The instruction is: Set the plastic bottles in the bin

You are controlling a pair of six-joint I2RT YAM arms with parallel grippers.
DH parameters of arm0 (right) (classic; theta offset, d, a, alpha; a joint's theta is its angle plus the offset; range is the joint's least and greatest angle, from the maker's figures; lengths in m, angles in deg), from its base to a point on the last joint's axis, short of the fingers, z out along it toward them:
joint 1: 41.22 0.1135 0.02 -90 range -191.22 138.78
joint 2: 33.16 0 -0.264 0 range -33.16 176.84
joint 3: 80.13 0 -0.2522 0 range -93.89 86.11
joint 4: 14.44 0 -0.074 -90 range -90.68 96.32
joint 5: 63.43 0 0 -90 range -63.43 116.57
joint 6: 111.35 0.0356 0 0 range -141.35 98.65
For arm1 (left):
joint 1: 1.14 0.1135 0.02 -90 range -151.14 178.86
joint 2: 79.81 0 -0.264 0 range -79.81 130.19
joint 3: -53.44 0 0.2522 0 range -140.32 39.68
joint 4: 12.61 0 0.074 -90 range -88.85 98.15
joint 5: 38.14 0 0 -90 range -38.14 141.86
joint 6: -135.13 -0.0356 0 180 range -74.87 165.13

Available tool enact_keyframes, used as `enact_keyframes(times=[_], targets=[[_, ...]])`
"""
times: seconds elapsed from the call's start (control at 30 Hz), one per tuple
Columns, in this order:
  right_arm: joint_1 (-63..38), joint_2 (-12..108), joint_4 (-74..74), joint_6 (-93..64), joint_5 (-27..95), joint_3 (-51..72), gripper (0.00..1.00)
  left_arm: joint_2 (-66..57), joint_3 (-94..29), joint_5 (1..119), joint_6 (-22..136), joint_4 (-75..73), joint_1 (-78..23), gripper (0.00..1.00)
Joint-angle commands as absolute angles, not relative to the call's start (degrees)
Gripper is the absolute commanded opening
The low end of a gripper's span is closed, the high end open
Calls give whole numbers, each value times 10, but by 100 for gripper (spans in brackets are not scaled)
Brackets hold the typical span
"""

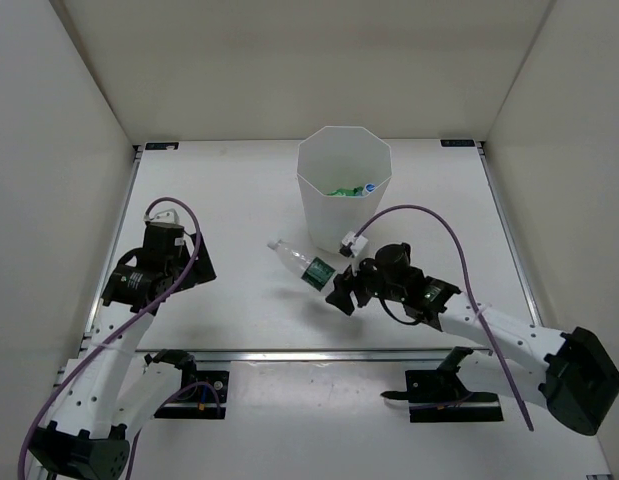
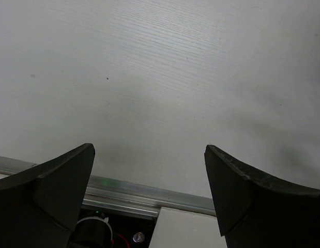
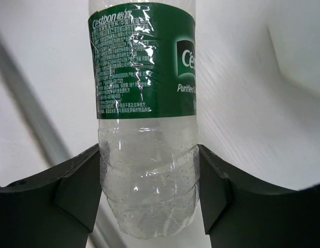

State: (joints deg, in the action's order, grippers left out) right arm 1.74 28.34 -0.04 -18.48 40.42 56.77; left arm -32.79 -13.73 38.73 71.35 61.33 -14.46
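At the left of the table [image 1: 239, 180], the left gripper [image 2: 149, 160] stands with its jaws wide apart over bare surface, holding nothing and well apart from any bottle.

At centre, a clear green-labelled bottle [image 1: 305, 264] lies slanted, its cap end pointing up-left, just in front of the bin [image 1: 319, 215]. The right gripper [image 3: 148, 181] is clamped on its base end, both fingers [image 3: 77, 181] pressed against the plastic. A shadow beneath suggests the bottle is off the table, though this is not certain.

Inside the bin, green and blue items [image 1: 351, 189] show at the bottom, evidently bottles already deposited; their count cannot be read. No further bottle is seen on the table in the overhead view.

Assessment: the task is well advanced. The gripped bottle is judged the last outstanding; it remains to be raised above the rim and released.
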Motion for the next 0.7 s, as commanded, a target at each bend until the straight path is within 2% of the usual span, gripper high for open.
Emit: enact_keyframes(times=[0.0, 0.17, 0.23, 0.4, 0.53, 0.67], targets=[[54, 242, -38, -171, 452, 495, 40, -330, -162, 381, 714, 615, -148, 98], [76, 272, -24, -247, 432, 347, 41, -324, -169, 387, 713, 607, -145, 99], [55, 313, 16, -282, 402, 225, 41, -320, -168, 392, 712, 604, -142, 98], [-5, 414, 11, -343, 304, 97, 43, -314, -176, 389, 713, 595, -141, 99], [-101, 459, 0, -307, 350, 58, 44, -306, -198, 374, 706, 599, -141, 99], [-127, 487, -11, -315, 337, 56, 50, -289, -208, 368, 701, 596, -136, 98]])
